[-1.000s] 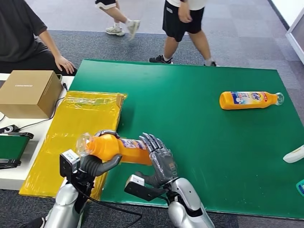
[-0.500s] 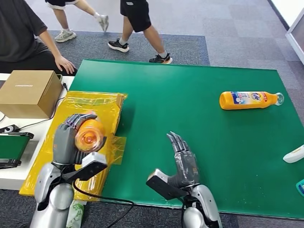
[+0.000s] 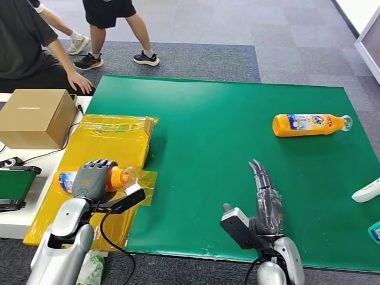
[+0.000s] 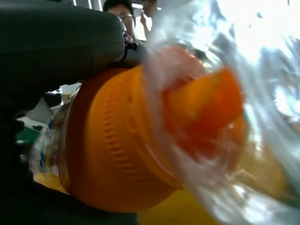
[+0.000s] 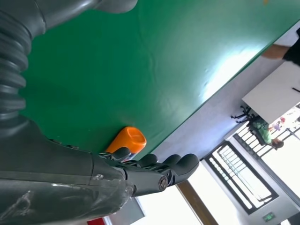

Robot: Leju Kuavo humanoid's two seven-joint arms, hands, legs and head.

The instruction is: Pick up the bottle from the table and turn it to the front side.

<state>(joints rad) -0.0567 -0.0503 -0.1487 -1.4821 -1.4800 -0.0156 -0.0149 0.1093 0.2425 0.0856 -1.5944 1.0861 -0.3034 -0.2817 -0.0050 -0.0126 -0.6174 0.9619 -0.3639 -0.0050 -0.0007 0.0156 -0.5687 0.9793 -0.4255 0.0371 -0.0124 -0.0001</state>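
My left hand (image 3: 92,179) grips an orange bottle (image 3: 114,177) over the yellow plastic sheet (image 3: 112,138) at the table's left. The bottle lies level, its clear cap (image 3: 128,176) toward the green mat and its labelled end (image 3: 65,181) toward the left. In the left wrist view the orange bottle (image 4: 116,145) and its clear cap (image 4: 247,117) are very close, with the hand (image 4: 53,42) wrapped around it. My right hand (image 3: 267,202) stands open above the mat's near edge, fingers straight, holding nothing. A second orange bottle (image 3: 309,124) lies on its side at the far right of the mat; its base (image 5: 128,139) peeks past my right hand (image 5: 141,171).
A cardboard box (image 3: 35,116) sits on the white table at the left. A seated person's hand (image 3: 79,80) rests by the green mat (image 3: 215,148). Another person walks behind the table (image 3: 112,24). White and teal items (image 3: 370,193) lie at the right edge.
My left hand has turned the bottle from cap-toward-camera to lying level, cap pointing right. My right hand moved right along the near edge. The walking person went further left.
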